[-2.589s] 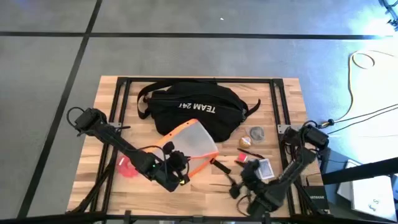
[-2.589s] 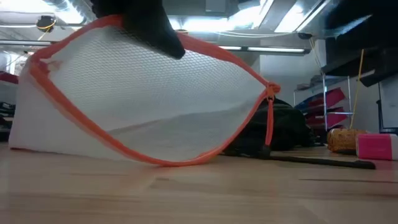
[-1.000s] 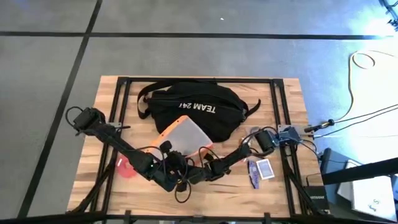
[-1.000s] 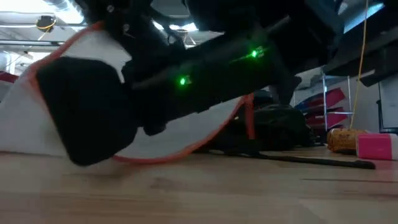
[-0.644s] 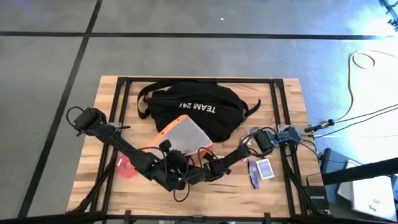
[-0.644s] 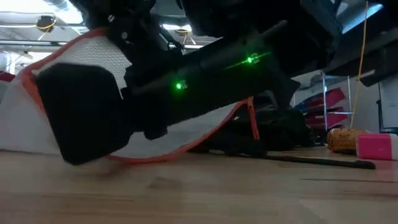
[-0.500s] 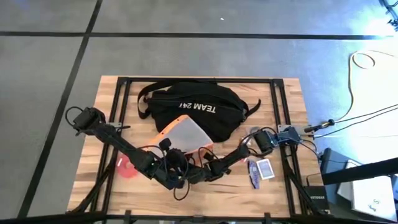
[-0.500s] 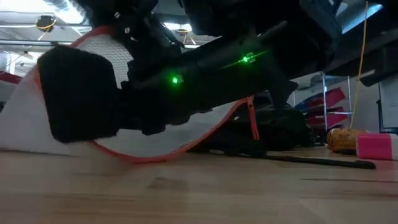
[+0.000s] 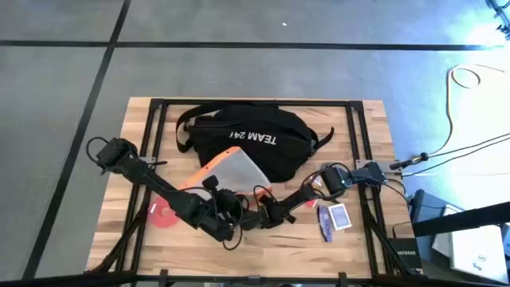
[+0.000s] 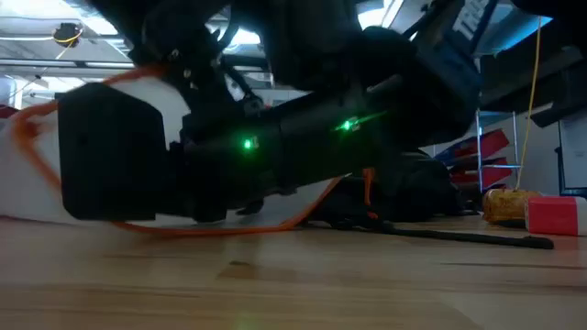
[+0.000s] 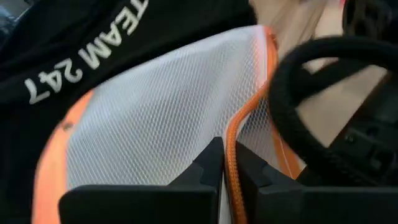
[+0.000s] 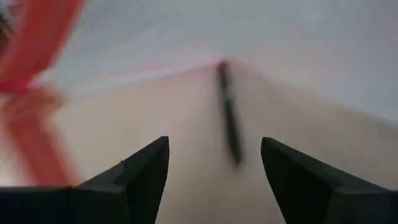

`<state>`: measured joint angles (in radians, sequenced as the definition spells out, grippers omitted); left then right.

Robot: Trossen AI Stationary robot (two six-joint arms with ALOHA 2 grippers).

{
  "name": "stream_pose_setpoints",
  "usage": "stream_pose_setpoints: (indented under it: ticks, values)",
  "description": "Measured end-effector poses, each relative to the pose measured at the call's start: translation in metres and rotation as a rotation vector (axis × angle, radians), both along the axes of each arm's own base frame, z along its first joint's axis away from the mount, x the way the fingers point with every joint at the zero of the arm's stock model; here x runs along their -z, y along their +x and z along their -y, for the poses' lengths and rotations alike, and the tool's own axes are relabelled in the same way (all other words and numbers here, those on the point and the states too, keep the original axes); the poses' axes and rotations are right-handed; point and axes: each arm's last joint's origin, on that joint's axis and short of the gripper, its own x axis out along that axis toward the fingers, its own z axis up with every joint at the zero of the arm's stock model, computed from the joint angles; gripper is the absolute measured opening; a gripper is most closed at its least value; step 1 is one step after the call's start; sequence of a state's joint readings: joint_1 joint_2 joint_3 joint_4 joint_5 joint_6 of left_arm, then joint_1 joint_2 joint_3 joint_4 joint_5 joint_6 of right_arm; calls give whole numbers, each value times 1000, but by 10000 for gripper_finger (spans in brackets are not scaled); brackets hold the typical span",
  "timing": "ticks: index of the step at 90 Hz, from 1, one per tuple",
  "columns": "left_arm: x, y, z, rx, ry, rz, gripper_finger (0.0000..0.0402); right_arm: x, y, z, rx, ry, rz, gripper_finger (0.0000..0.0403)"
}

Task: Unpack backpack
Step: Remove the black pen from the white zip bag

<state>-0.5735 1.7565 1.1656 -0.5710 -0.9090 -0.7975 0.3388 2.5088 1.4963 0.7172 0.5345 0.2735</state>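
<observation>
- While the backpack (image 9: 243,143) lies at the back middle of the table (image 9: 263,259), its white "TEAM 247" lettering faces up and its straps spread to both sides.
- Against its front edge leans a translucent mesh pouch (image 9: 225,171) with orange trim, tilted up from the wood.
- At the pouch's front edge, the left gripper (image 11: 227,163) has its 2 fingers pressed together on the orange trim.
- Reaching in from the right side, the right gripper (image 12: 214,163) sits close to the left one with its fingers spread apart; a thin dark pen (image 12: 229,122) lies ahead of them on the wood, next to the mesh.
- Near the front left lies a red disc (image 9: 164,215).
- On the right, a card pack (image 9: 339,216) rests just beside a purple item (image 9: 325,225).
- From the low view, a pink box (image 10: 552,215) stands just beside a brown item (image 10: 506,205).
</observation>
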Motion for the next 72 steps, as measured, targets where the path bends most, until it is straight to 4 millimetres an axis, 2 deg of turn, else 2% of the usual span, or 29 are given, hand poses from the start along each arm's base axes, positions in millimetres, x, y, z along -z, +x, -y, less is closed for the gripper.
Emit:
stream_pose_setpoints:
  ticks: [20, 42, 59, 72]
  values:
    - [0, -4, -2, -41, -21, 3, 0, -2, 4, 0, -9, 2, -29, 231]
    - [0, -6, -3, -64, -4, 2, 0, -4, 5, 2, 16, -25, -29, 173]
    - [-1, -10, 2, -70, 37, 43, 0, -7, 5, 2, 29, -51, -25, 146]
    - [-3, -12, 8, -56, 24, 57, 0, -19, -1, -17, 24, -183, -17, 128]
